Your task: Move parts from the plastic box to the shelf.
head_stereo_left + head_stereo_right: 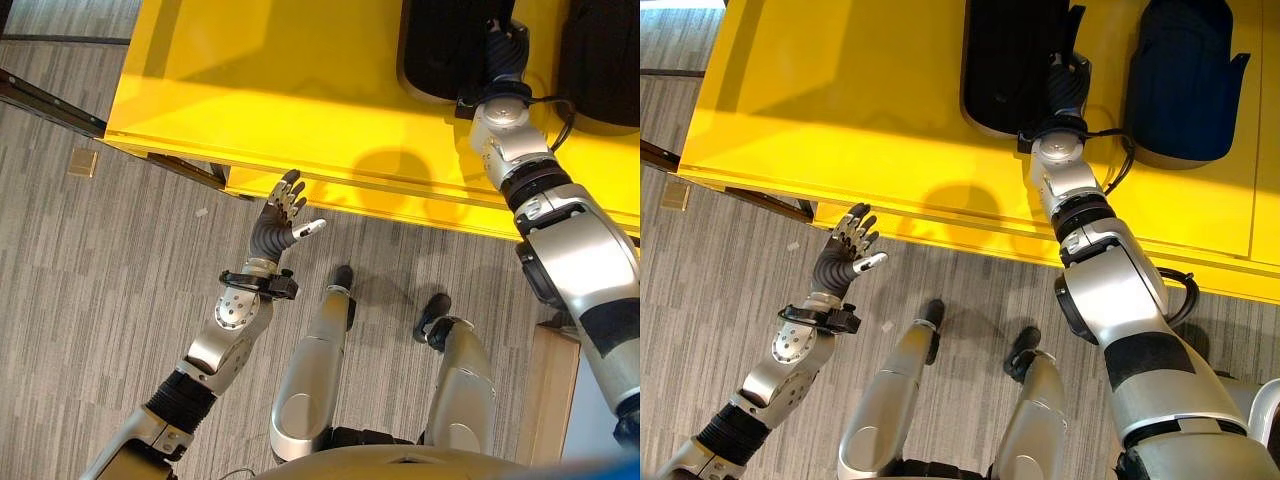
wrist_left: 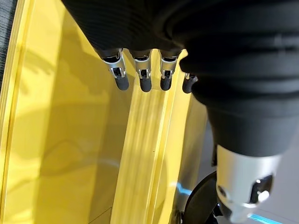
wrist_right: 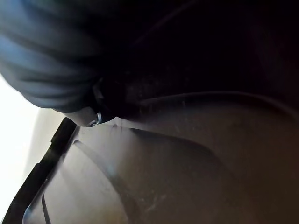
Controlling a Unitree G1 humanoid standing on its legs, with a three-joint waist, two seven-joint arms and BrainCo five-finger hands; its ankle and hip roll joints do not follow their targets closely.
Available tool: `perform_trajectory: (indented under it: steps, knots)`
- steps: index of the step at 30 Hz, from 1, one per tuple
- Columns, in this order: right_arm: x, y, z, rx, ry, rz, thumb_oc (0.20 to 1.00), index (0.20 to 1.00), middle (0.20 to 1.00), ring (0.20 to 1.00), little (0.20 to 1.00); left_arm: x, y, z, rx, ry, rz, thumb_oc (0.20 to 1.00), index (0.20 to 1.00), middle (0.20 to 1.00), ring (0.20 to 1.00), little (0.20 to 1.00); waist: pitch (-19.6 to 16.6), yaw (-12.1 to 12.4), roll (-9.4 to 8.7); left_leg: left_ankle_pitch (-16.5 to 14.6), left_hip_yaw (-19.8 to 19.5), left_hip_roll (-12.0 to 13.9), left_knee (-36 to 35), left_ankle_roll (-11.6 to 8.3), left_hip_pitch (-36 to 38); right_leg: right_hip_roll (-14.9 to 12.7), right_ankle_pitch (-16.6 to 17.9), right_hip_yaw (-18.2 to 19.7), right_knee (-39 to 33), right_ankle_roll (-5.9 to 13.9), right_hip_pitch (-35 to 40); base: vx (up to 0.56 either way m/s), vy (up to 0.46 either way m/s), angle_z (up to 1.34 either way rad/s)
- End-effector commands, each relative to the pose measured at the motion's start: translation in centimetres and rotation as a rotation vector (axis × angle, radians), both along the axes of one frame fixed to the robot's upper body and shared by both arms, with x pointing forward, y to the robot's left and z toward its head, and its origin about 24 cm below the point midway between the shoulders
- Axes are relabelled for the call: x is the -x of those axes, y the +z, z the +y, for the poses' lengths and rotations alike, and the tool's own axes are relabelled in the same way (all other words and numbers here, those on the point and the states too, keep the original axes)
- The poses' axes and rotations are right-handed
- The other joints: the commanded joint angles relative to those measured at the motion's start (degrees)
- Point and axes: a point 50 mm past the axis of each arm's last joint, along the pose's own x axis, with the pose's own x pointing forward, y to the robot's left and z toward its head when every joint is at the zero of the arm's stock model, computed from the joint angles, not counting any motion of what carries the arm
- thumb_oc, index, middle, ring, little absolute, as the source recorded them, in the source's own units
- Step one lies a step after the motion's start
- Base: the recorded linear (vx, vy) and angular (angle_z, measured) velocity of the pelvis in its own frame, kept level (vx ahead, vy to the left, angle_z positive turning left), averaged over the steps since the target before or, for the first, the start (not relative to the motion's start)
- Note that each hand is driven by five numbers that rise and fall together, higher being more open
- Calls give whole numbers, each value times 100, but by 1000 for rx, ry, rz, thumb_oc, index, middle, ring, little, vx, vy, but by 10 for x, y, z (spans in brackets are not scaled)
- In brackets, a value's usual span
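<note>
Two black moulded parts lie on a yellow shelf surface (image 1: 300, 80): one (image 1: 1005, 60) near the middle, the other (image 1: 1185, 80) to its right. My right hand (image 1: 1065, 85) is at the handle on the right side of the middle part (image 1: 440, 45). Its dark cover shows, and its fingers are lost against the black part. The right wrist view has that dark part's surface (image 3: 196, 158) very close. My left hand (image 1: 280, 220) is raised over the floor just before the shelf's front edge, open, fingers (image 2: 142, 77) straight and holding nothing.
The shelf's front edge (image 1: 940, 235) runs across in front of me. A dark rail (image 1: 50, 105) slants in at the far left, with a small wooden block (image 1: 82, 162) on the grey carpet below it. A pale wooden board (image 1: 555, 400) stands at my lower right.
</note>
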Motion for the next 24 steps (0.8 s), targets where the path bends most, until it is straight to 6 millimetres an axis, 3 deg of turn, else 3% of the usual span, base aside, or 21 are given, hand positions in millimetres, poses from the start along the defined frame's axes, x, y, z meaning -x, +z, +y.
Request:
perform_trajectory:
  steps: [1, 2, 3, 4, 24]
  knots:
    - [7, 55, -7, 39, -39, -144, 379, 379, 379, 379, 379, 5, 29, -6, 26, -45, -156, 1000, 1000, 1000, 1000, 1000, -61, 119, 144, -424, 255, 383, -29, -92, 128, 61, -242, 192, -25, 188, 112, 0, 0, 0]
    - [7, 54, -8, 36, -43, -139, 482, 482, 482, 482, 482, 5, 29, -6, 27, -44, -154, 1000, 1000, 1000, 1000, 1000, -62, 118, 146, -427, 254, 383, -29, -91, 128, 60, -244, 192, -25, 188, 113, 0, 0, 0]
    - [7, 54, -8, 36, -43, -139, 482, 482, 482, 482, 482, 5, 29, -6, 27, -44, -154, 1000, 1000, 1000, 1000, 1000, -62, 118, 146, -427, 254, 383, -29, -91, 128, 60, -244, 192, -25, 188, 113, 0, 0, 0]
    - [6, 53, -8, 51, -52, -129, 1000, 1000, 1000, 1000, 1000, 5, 29, -6, 24, -43, -152, 1000, 1000, 1000, 1000, 1000, -56, 117, 145, -427, 257, 383, -18, -92, 120, 60, -247, 190, -19, 188, 111, 0, 0, 0]
    - [6, 52, 20, 43, 12, -158, 1000, 1000, 1000, 1000, 1000, 3, 29, -4, 35, -22, -150, 1000, 1000, 1000, 1000, 1000, -32, -24, 33, -423, 319, 431, -85, -106, 224, 112, -177, 240, -116, 182, 182, 0, 0, 0]
